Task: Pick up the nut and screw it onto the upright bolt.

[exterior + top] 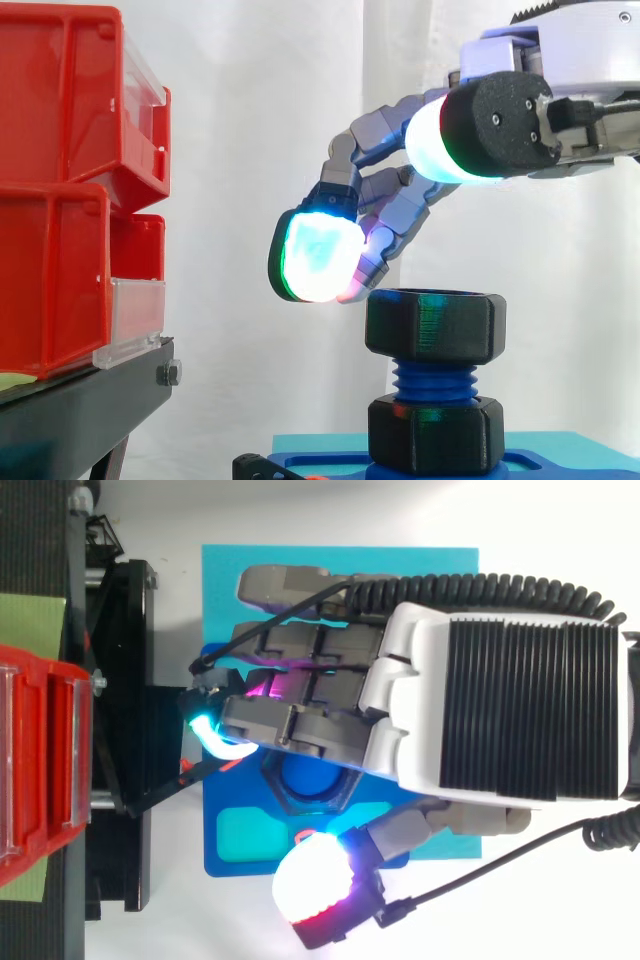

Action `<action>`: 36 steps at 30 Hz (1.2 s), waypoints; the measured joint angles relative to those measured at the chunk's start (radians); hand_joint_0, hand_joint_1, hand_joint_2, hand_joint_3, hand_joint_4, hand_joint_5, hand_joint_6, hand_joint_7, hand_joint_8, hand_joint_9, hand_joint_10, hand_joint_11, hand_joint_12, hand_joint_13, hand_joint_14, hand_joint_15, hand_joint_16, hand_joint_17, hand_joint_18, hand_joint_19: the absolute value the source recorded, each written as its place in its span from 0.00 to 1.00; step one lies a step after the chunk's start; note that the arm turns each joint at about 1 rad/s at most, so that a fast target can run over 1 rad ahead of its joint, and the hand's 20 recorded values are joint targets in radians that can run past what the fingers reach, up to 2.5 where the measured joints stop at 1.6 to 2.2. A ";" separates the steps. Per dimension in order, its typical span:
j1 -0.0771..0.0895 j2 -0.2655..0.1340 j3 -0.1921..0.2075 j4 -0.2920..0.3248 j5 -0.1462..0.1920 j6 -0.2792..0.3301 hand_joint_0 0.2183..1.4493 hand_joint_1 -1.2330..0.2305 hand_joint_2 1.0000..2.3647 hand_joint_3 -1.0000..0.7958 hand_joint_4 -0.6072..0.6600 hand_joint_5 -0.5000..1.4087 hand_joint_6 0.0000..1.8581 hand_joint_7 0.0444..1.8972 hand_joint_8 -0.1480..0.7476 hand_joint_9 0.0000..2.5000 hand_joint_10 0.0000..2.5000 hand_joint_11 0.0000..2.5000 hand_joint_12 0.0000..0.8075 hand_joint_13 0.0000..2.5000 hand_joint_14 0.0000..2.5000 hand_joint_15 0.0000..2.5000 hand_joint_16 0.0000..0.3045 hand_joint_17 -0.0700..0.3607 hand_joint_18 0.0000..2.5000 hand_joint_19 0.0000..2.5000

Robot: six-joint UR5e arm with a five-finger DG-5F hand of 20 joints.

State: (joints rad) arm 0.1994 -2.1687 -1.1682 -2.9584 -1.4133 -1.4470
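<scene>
A black hex nut [435, 325] sits on top of the blue threaded bolt [434, 381], which stands upright from a black hex base [435, 432] on a blue plate [320, 450]. My hand [400, 205] hovers just above and left of the nut, with loosely bent fingers spread and holding nothing. One glowing fingertip [318, 255] hangs beside the nut's upper left edge without touching it, and the thumb [490, 125] is higher up. From above, the hand [500, 700] covers most of the nut [283, 785], with the bolt's blue top [310, 778] showing in its hole.
Stacked red bins [60, 200] rest on a black stand [80, 400] at the left, close to the fingertips. From above, the blue plate [440, 570] lies beside the stand [130, 780]. A white curtain hangs behind.
</scene>
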 measured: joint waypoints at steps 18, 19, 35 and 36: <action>0.005 0.005 -0.002 -0.012 0.001 -0.005 0.24 0.69 0.00 0.28 0.69 0.20 0.27 0.48 0.44 0.28 0.00 0.00 0.31 0.25 0.00 0.00 0.07 0.28 0.10 0.00; 0.006 0.006 -0.002 -0.013 0.001 -0.005 0.24 0.69 0.00 0.28 0.69 0.20 0.27 0.49 0.44 0.28 0.00 0.00 0.31 0.25 0.00 0.00 0.07 0.28 0.10 0.00; 0.002 0.009 -0.002 -0.073 0.003 -0.005 0.24 0.70 0.00 0.28 0.70 0.21 0.27 0.52 0.44 0.28 0.00 0.00 0.31 0.25 0.00 0.00 0.07 0.27 0.09 0.00; 0.002 0.010 -0.002 -0.076 0.003 -0.005 0.24 0.70 0.00 0.28 0.69 0.21 0.27 0.52 0.44 0.28 0.00 0.00 0.31 0.25 0.00 0.00 0.07 0.27 0.09 0.00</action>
State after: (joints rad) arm 0.2014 -2.1591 -1.1703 -3.0345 -1.4105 -1.4520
